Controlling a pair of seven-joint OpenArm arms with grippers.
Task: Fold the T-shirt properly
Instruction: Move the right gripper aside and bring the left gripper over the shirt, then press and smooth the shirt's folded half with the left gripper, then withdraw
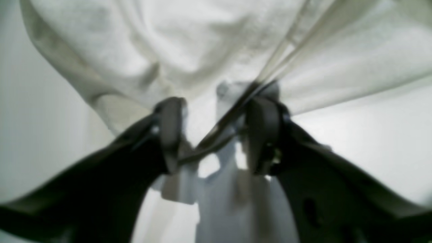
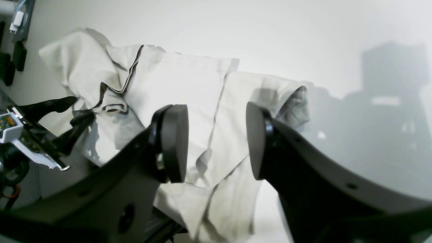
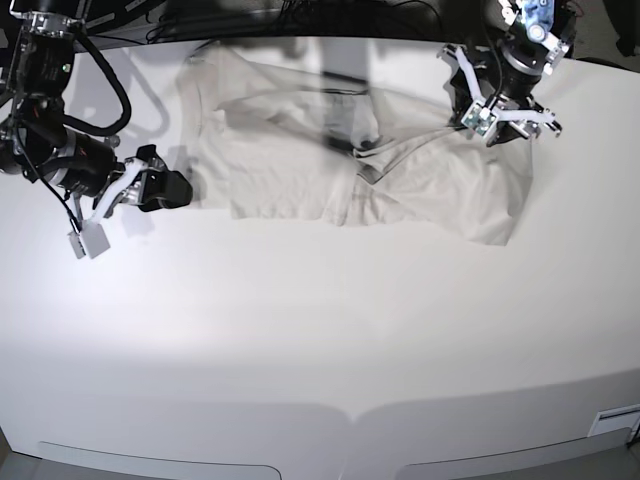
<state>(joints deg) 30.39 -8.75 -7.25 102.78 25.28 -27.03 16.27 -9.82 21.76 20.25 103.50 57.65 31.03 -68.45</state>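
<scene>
The pale T-shirt [image 3: 300, 170] lies crumpled and partly folded across the far half of the white table [image 3: 320, 340]. My left gripper [image 3: 462, 95] hovers at the shirt's right end. In the left wrist view its fingers [image 1: 170, 135] stand apart, and a thin folded edge of the T-shirt [image 1: 202, 44] runs slantwise between them, close to the right pad. My right gripper [image 3: 165, 187] sits just off the shirt's left edge. It is open [image 2: 216, 141] with nothing between the pads, and the T-shirt [image 2: 175, 87] spreads out beyond them. The left gripper [image 2: 67, 116] shows at that view's left.
Dark cables and gear [image 3: 250, 15] run along the table's back edge. A small white tag [image 3: 88, 240] hangs under the right arm. Dark items [image 2: 13, 50] sit at the table's corner in the right wrist view.
</scene>
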